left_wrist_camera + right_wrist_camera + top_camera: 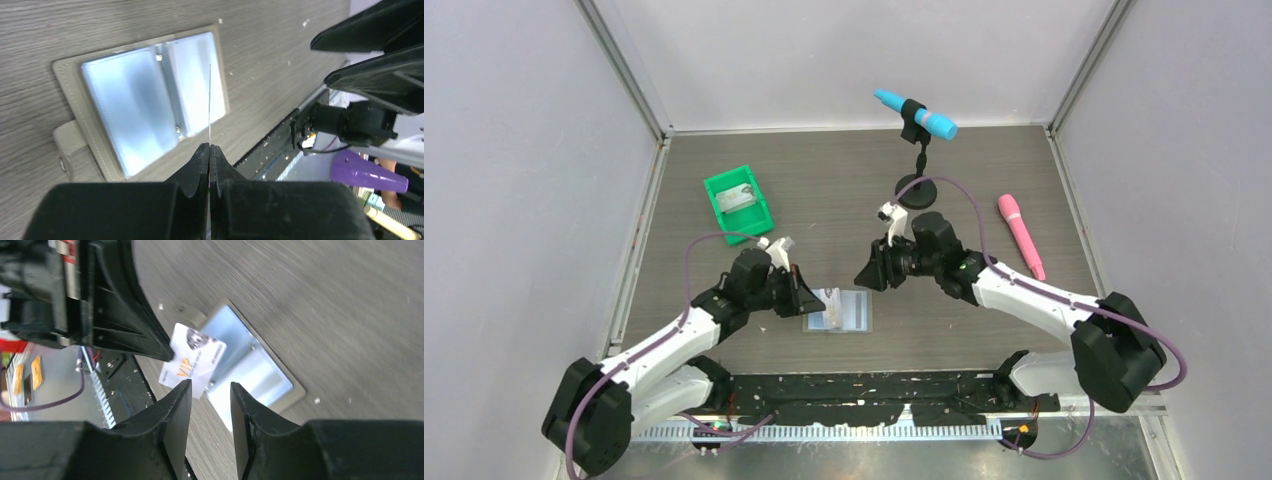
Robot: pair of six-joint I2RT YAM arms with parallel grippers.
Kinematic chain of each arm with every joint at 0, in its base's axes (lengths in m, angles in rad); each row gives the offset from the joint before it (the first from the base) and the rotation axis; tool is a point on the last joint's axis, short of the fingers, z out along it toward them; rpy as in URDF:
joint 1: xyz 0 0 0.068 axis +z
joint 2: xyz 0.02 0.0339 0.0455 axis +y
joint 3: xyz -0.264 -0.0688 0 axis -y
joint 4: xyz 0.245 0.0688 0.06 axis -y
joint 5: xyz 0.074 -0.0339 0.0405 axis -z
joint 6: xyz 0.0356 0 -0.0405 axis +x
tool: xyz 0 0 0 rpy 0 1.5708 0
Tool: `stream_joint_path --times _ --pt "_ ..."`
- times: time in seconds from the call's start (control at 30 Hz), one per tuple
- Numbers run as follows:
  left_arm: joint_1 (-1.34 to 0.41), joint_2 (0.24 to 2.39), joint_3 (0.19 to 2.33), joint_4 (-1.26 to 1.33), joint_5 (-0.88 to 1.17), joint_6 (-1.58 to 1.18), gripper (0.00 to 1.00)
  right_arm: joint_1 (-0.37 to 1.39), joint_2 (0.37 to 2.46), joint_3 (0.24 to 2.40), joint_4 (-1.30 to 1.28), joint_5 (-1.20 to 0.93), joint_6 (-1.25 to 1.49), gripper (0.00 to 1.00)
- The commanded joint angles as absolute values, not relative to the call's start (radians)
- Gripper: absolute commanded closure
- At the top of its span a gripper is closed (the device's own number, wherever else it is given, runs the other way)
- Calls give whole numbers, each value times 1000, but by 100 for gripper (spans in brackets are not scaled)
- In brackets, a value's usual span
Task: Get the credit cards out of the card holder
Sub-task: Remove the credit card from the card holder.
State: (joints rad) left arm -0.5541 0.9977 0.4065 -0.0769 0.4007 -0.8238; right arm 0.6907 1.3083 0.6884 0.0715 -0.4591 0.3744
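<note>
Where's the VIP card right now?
Top view, just left of centre, ahead of the arm bases: the VIP card is pinched in the shut left gripper, over the left half of the open card holder.

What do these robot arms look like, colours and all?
Two white arms, the left arm and the right arm, with bulky black joints. A purple cable loops along each. The left gripper and right gripper each have two black, wedge-shaped fingers.
</note>
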Motion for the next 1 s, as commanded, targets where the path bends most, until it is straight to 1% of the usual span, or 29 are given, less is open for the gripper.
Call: stream_joint_path --times 0.0,0.13,0.23,0.4,0.73,0.8,0.87,0.9,0.93,0.97 --pt "-549 923 462 -164 537 -739 100 685 1273 792 11 -621 214 56" --pt "-549 904 479 -158 709 -707 100 686 1283 837 -47 -753 148 51" --pt "-550 896 485 -158 778 -692 100 686 1306 867 -131 -841 95 48" --pt "-551 875 472 -125 807 -698 100 688 1343 872 -162 -958 68 46" --pt "-551 891 444 22 875 -764 100 710 1418 854 -78 -997 141 46" --pt "-551 895 448 22 878 -763 100 710 1429 853 -65 -1003 154 50" --pt "-550 898 451 22 878 -760 100 710 1438 849 -53 -1018 167 62" --pt "-551 899 452 21 877 -758 100 709 1441 843 -46 -1031 173 73" --pt "-551 902 452 22 874 -759 100 710 1441 838 -20 -1036 180 79" --pt "-551 902 453 18 866 -759 100 709 1438 826 -11 -1043 205 89"
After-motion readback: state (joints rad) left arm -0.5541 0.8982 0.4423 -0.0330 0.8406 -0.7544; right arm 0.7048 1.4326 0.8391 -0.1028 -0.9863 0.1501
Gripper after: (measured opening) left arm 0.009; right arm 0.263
